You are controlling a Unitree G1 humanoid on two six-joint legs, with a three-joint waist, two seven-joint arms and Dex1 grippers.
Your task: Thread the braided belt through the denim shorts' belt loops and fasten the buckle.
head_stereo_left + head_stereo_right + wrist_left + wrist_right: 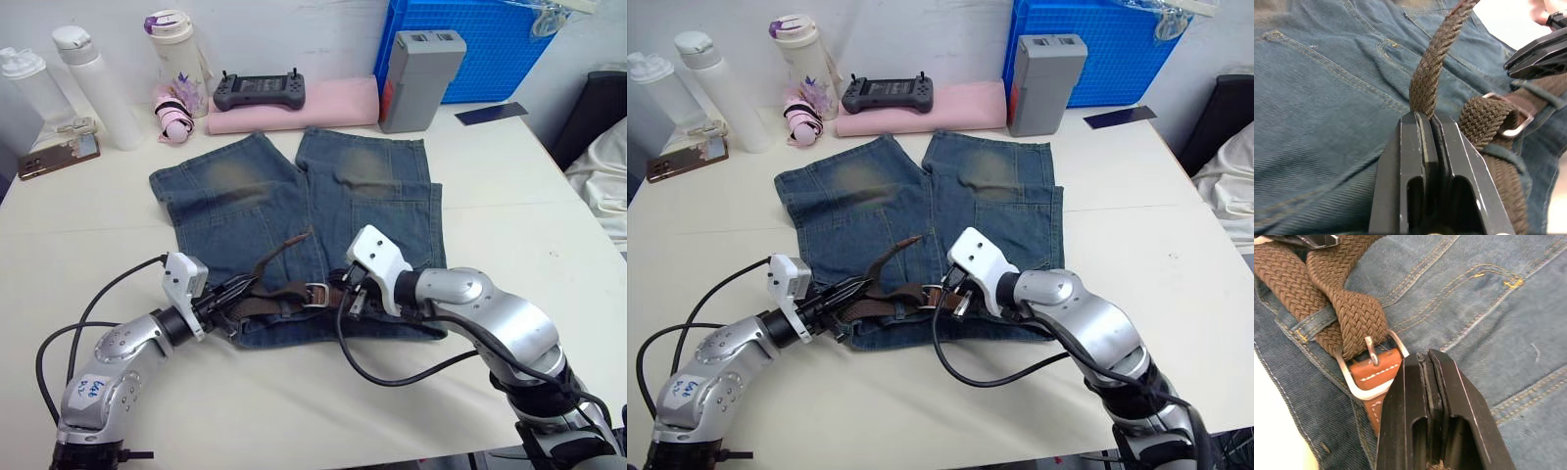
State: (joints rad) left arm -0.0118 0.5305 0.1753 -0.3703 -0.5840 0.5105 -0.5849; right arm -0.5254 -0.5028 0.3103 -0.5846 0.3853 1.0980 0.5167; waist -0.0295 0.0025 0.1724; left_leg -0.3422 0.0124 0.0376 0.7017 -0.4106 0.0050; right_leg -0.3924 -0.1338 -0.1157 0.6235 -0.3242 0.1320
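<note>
On the desk, the braided belt lies along the denim shorts' waistband under a belt loop, its end through the buckle; the left pincer pinches the tail, the right pincer is pressed together empty, so fastening looks nearly finished.

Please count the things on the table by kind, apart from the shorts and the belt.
Bottles: 3 (two white, one flowered)
Handheld controller: 1
Pink rolled cloth: 1
Grey box: 1
Total of these: 6, with a few other things besides
</note>
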